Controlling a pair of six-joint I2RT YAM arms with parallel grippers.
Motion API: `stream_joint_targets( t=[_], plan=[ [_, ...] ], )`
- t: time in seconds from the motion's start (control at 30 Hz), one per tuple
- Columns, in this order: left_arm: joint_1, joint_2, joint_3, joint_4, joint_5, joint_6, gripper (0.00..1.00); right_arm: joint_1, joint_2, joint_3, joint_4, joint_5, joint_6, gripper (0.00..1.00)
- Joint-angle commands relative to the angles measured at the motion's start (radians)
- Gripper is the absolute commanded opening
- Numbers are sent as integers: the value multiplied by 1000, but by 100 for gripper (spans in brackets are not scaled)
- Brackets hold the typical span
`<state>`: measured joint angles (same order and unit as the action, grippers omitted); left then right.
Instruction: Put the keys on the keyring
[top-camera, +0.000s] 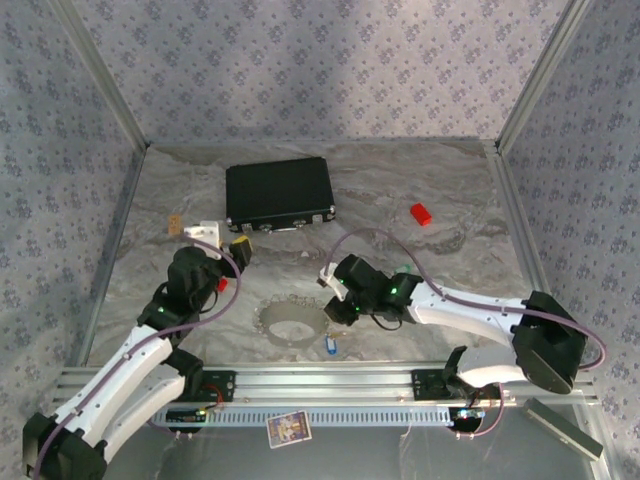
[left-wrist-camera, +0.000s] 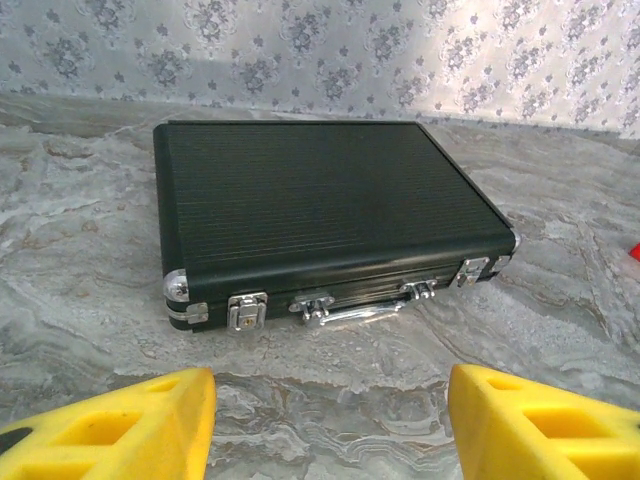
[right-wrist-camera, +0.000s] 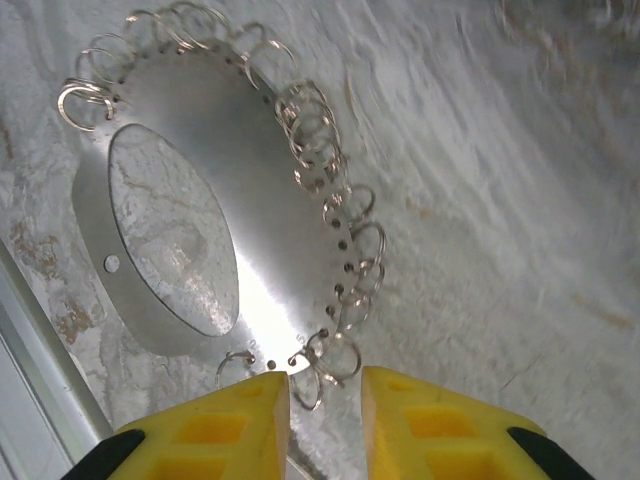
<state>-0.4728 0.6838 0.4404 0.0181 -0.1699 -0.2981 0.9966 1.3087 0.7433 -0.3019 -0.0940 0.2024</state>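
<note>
The keyring (top-camera: 293, 322) lies flat on the marbled table near the front edge, a pale loop. In the right wrist view the keyring (right-wrist-camera: 275, 205) is a shiny band with several small wire rings along its rim. My right gripper (right-wrist-camera: 325, 385) hovers right over that rim, its yellow fingers a narrow gap apart, with a few small rings lying on the table between the tips. From above, the right gripper (top-camera: 334, 306) sits at the loop's right edge. A blue-headed key (top-camera: 330, 346) lies just in front of the loop. My left gripper (left-wrist-camera: 332, 400) stands open and holds nothing, facing the case.
A shut black case (top-camera: 279, 193) with metal latches (left-wrist-camera: 247, 310) lies at the back centre. A small red block (top-camera: 421, 213) sits to its right. The metal frame rail (top-camera: 330, 380) runs along the near edge, and a picture card (top-camera: 289, 428) lies in front of it.
</note>
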Motion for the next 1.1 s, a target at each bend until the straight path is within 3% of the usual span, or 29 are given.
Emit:
stream_joint_targets(
  t=[0.0, 0.5, 1.07],
  plan=[
    [5, 11, 26, 46, 36, -3, 62, -7, 25, -8, -13, -48, 204, 26],
    [5, 10, 11, 46, 56, -37, 62, -5, 65, -128, 126, -77, 252, 28],
    [5, 19, 17, 56, 64, -33, 62, 2, 158, -114, 194, -120, 219, 24]
  ],
)
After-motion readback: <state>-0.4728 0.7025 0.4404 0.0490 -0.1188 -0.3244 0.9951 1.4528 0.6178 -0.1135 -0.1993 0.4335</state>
